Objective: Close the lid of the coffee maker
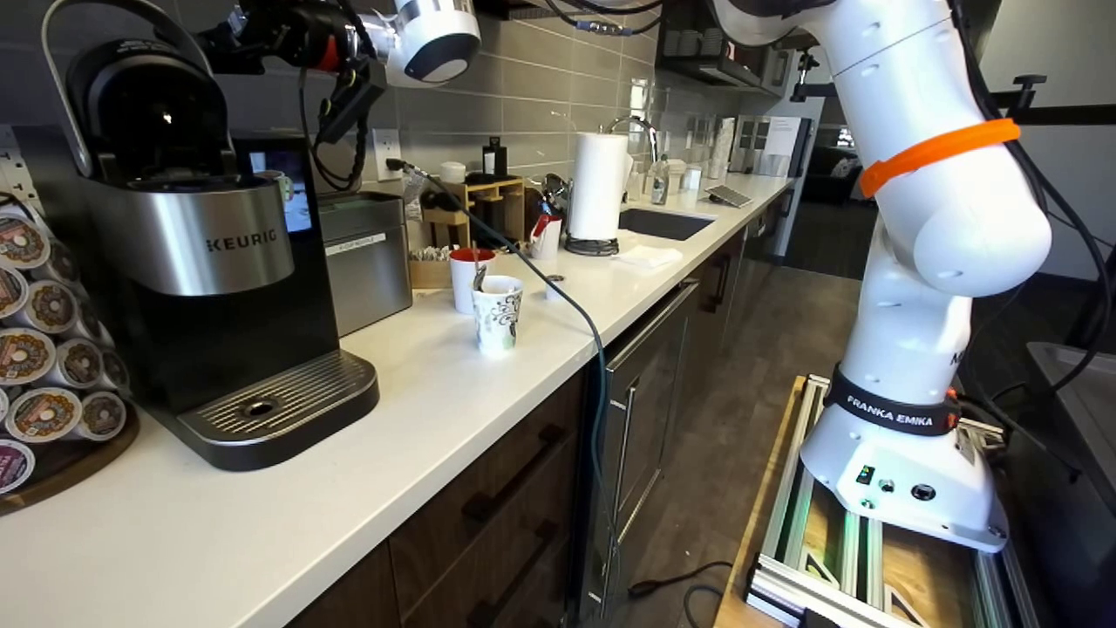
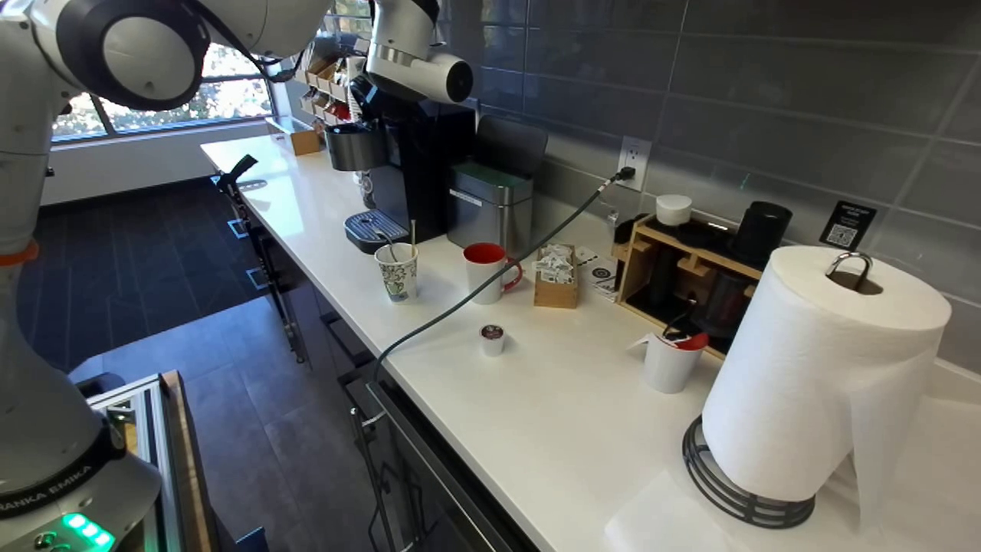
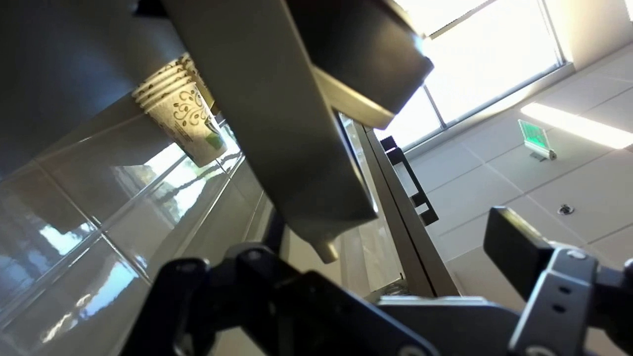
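White countertop (image 1: 453, 410), in an exterior view | left: coffee maker (image 1: 231, 318), lid (image 1: 144, 100) stands raised | just right, far side: gripper (image 1: 220, 44), jaws apart, nothing visibly gripped, contact unclear | likely best: push lid from behind slowly, near and down

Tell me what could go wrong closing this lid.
Snag: the gripper sits close to the raised lid and silver handle; it might catch the handle rather than push.
Shift: an off-centre push could slide the Keurig coffee maker into the K-cup pods beside it.
Topple: the cable running past the patterned paper cup might knock it if tugged.
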Action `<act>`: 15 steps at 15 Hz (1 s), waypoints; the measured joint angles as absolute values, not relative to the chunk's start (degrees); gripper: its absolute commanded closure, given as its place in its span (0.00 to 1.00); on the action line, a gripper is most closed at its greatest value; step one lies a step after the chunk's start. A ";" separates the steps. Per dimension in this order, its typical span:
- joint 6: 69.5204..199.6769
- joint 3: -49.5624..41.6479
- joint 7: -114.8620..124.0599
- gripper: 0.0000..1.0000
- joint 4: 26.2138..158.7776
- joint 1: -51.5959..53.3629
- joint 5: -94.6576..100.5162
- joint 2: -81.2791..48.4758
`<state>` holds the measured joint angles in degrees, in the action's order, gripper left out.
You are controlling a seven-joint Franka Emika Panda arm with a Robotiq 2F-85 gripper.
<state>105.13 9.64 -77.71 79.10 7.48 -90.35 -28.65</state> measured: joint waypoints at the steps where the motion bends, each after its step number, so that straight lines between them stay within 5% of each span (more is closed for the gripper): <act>1: 104.41 9.62 -77.71 0.00 79.51 7.41 -90.35 -28.33; 15: 99.22 9.80 -77.61 0.00 99.41 9.08 -89.41 -16.08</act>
